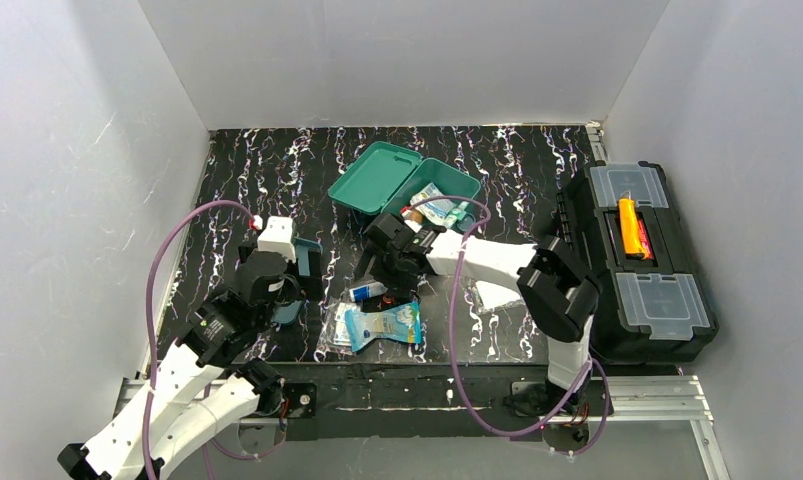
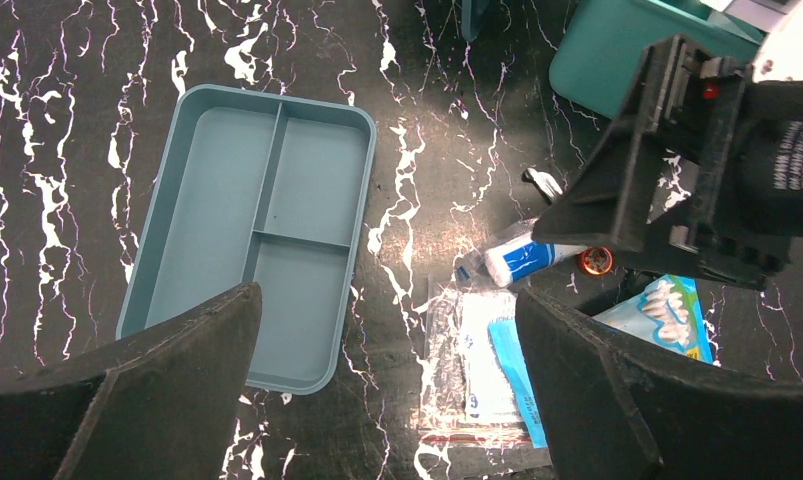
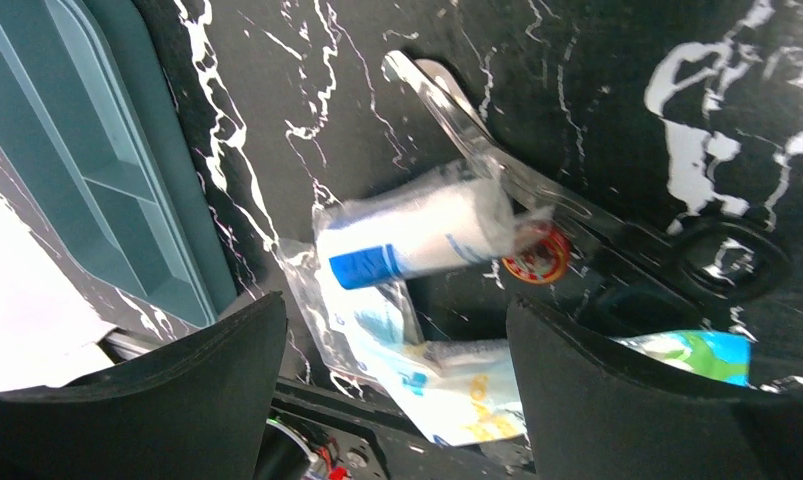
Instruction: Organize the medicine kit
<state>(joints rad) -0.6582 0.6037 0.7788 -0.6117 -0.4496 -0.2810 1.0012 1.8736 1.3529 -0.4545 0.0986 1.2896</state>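
The teal medicine kit [image 1: 439, 192] stands open at the back middle, lid [image 1: 375, 176] laid back, with several packets inside. Its blue-teal inner tray [image 2: 257, 230] lies empty on the table to the left, and also shows in the top view [image 1: 309, 258]. My left gripper [image 2: 387, 400] is open and empty, hovering between the tray and a clear bag of packets [image 2: 487, 370]. My right gripper [image 3: 397, 390] is open and empty above a white roll with a blue label [image 3: 407, 235] and a pair of scissors [image 3: 497, 160]. In the top view the right gripper [image 1: 385, 265] is just in front of the kit.
A blue pouch [image 1: 385, 325] and the clear bag [image 1: 337, 335] lie near the front edge. A large black toolbox [image 1: 637, 250] with clear lids stands at the right. White walls close in the table on three sides.
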